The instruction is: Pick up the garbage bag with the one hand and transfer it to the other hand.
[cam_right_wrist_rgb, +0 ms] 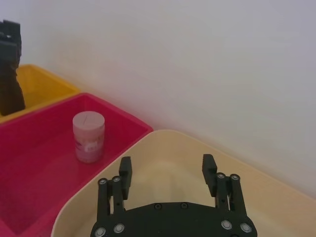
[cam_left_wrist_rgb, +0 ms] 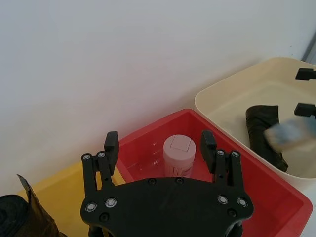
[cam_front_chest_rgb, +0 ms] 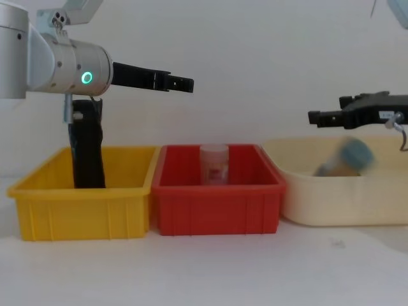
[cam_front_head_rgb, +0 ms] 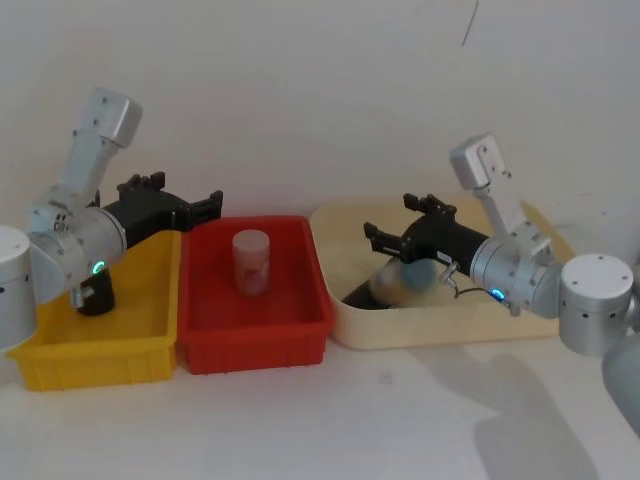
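Left side of the bench (cam_front_head_rgb: 400, 420): yellow bin (cam_front_head_rgb: 120, 350), with the garbage bag (cam_front_chest_rgb: 86, 150) standing upright inside near its middle, top ragged and rising well above the bin walls. Seen from the head view as a dark stub (cam_front_head_rgb: 97, 296) below the left wrist; at a lower corner of the left wrist view as a crumpled black edge (cam_left_wrist_rgb: 29, 212).

Above the yellow bin: left gripper (cam_front_head_rgb: 180, 200), on a silver wrist with a green-teal ring light, held level above the bag and pointing toward the red bin. Fingers (cam_left_wrist_rgb: 111, 143) spread wide apart, nothing between them, no contact with the bag. In the chest view, gripper (cam_front_chest_rgb: 182, 81) clear of the bag top and projecting over the red bin.

Centre: red bin (cam_front_head_rgb: 300, 330), touching the yellow bin. One pale pink jar (cam_front_head_rgb: 251, 262) upright near its middle, lid on.

Right: cream tub (cam_front_head_rgb: 345, 325), just beside the red bin. Inside, a dark object (cam_left_wrist_rgb: 264, 133) and a blurred jar with a pale blue lid (cam_front_chest_rgb: 347, 158), tilted and in motion.

Above the cream tub: right gripper (cam_front_head_rgb: 400, 222), on a silver wrist with a blue ring light and thin cable, held level over the tub. Fingers (cam_right_wrist_rgb: 126, 173) parted wide, holding nothing.
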